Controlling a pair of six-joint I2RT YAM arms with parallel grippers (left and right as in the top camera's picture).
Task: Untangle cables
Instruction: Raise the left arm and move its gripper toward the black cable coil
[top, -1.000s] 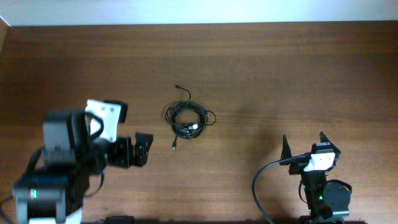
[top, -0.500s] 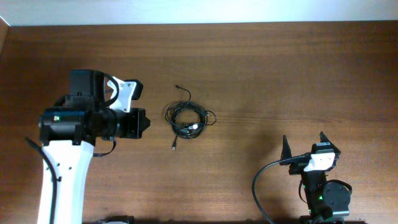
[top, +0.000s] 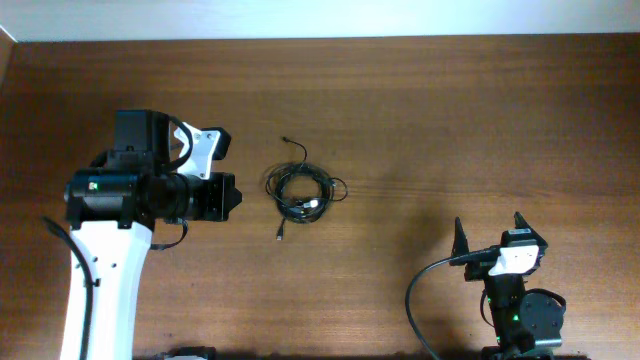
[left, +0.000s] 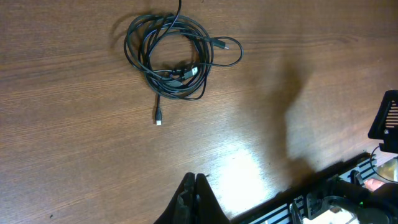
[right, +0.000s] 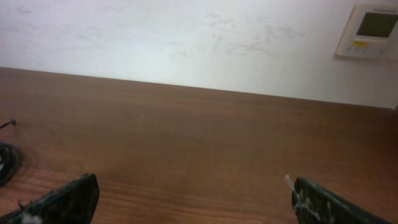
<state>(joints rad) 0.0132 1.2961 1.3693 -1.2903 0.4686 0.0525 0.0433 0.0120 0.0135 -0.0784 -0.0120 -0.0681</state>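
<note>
Nearby, cables (top: 305, 204) coiled, beside left end effector (top: 238, 198)

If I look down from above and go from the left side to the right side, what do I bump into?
left hand, shut → cables, bunched in a coil → right hand, open

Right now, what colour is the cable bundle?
Black cables, one loose plug end silvery-white; left wrist view shows it best.
</note>
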